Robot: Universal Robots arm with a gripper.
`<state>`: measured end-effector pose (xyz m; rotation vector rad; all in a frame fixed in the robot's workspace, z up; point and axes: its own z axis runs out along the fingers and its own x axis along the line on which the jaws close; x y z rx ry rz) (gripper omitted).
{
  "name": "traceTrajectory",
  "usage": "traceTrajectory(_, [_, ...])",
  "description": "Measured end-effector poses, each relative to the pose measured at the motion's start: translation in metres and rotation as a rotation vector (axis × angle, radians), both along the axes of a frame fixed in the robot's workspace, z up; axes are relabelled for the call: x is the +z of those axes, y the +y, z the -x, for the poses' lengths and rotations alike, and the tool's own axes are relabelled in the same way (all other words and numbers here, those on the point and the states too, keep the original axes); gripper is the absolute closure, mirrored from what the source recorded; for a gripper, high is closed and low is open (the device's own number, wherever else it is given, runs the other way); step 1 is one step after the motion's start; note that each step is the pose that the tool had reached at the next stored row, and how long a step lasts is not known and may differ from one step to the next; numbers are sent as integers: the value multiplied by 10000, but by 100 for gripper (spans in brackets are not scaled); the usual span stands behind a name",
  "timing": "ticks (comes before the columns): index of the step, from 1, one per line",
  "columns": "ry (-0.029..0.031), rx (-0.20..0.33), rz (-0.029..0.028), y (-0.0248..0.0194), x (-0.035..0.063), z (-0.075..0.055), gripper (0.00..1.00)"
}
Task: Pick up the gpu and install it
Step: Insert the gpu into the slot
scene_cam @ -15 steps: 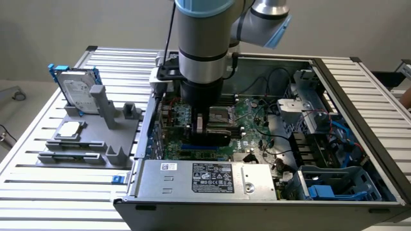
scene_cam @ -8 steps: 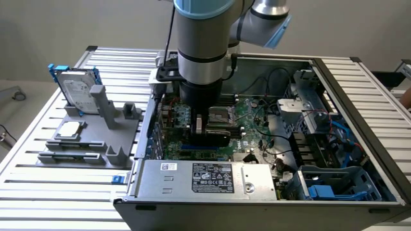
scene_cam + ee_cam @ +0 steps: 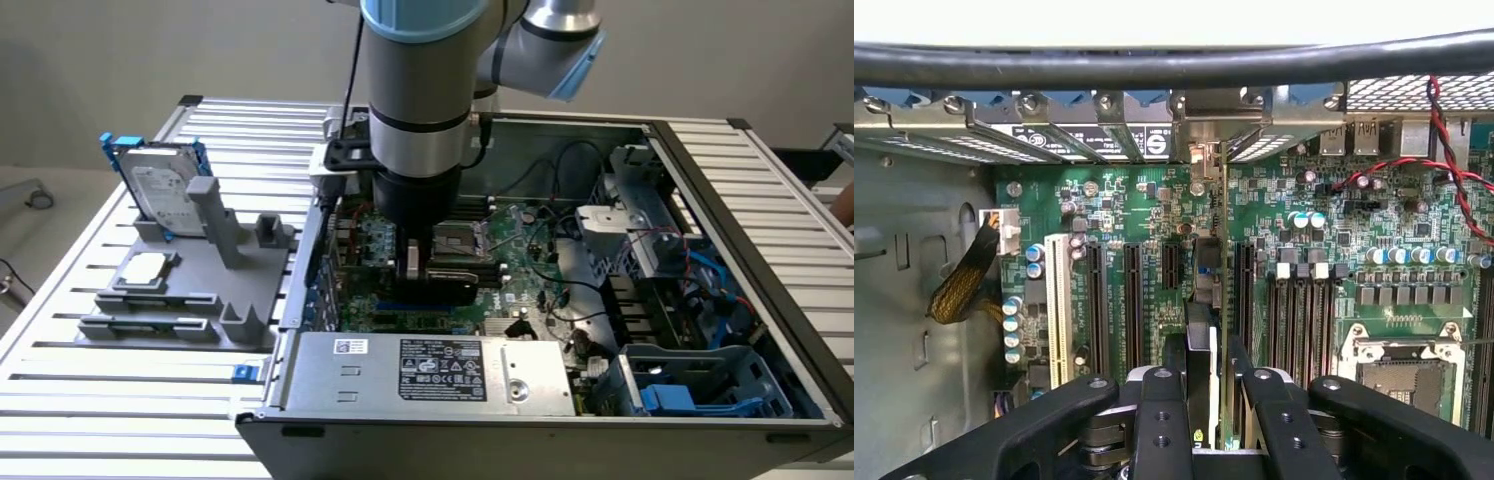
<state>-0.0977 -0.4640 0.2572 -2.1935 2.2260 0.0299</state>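
The gpu [image 3: 451, 282] is a dark flat card held upright inside the open computer case [image 3: 747, 200], low over the green motherboard [image 3: 534, 235]. My gripper [image 3: 424, 268] is shut on it from above, at the end of the arm reaching down into the case. In the wrist view the gpu [image 3: 1222, 230] shows edge-on, running from between my gripper [image 3: 1214, 390] fingers [image 3: 1159, 410] to its silver bracket [image 3: 1204, 125] at the case's rear slot openings. It lines up with the black expansion slots [image 3: 1169, 265] on the motherboard [image 3: 1334, 200]. Whether its lower edge is in a slot is hidden.
On the exterior view's left a grey fixture [image 3: 200, 300] holds a hard drive in a blue frame [image 3: 167, 190] and a small square CPU chip [image 3: 144, 268]. The power supply [image 3: 427, 370] and a blue drive cage [image 3: 707, 385] fill the case's near side. Red and black cables [image 3: 1454, 150] hang nearby.
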Motion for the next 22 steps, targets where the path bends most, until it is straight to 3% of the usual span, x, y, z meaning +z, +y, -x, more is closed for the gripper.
traceTrajectory(13, [34, 3, 1, 0, -30, 0, 74])
traceTrajectory(22, [96, 5, 2, 0, -45, 0, 74])
